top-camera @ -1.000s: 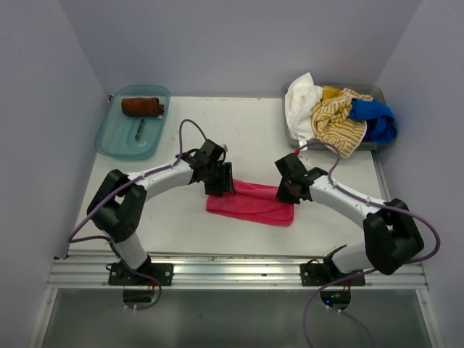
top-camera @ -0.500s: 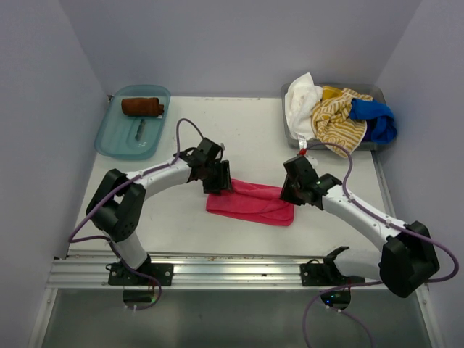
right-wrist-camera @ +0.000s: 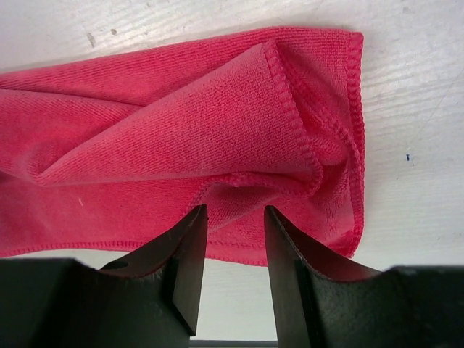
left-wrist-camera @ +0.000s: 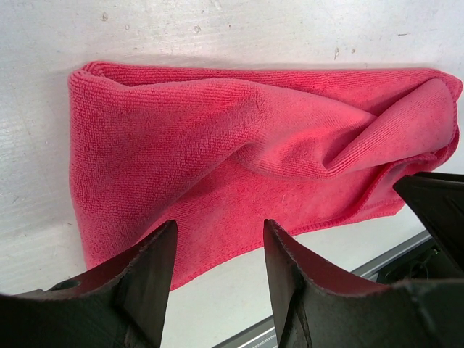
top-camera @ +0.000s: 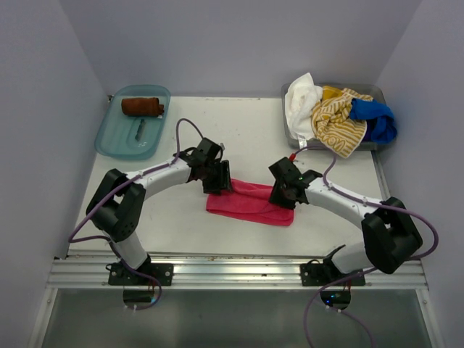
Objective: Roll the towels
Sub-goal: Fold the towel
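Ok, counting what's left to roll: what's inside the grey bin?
A white towel, a yellow-and-white striped towel and a blue towel, piled loosely; anything beneath them is hidden.

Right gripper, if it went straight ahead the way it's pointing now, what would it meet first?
Most likely the pink towel: the right gripper, jaws open, points at its folded hem near the right-hand end. How far off the cloth lies is unclear.

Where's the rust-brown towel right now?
In the top view, the rust-brown towel lies rolled at the far end of the teal tray, at the far left, with a small dark object just nearer.
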Robot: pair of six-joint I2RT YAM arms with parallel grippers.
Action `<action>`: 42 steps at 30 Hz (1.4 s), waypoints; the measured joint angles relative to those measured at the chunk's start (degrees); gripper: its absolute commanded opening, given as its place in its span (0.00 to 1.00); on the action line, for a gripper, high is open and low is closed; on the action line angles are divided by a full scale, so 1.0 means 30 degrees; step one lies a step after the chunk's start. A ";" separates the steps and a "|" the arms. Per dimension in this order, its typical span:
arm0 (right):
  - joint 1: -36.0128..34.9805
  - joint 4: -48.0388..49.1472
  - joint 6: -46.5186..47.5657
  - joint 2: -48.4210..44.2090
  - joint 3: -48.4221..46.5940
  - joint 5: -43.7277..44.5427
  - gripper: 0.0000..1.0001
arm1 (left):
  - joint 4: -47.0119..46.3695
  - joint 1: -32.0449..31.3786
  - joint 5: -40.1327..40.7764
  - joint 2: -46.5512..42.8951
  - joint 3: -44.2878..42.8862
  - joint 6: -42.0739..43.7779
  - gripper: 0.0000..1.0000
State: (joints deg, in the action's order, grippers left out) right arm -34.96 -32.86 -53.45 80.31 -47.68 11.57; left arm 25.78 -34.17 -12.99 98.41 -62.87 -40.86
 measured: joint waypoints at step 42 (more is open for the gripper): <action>-0.0787 -0.0204 -0.0911 -0.0313 0.0284 0.2302 0.00 | 0.0007 0.0277 -0.0386 0.0000 0.0000 0.0364 0.54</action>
State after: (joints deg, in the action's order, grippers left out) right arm -37.32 -33.47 -56.18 79.37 -46.83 18.48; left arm 25.80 -33.34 -14.15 98.41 -62.87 -39.77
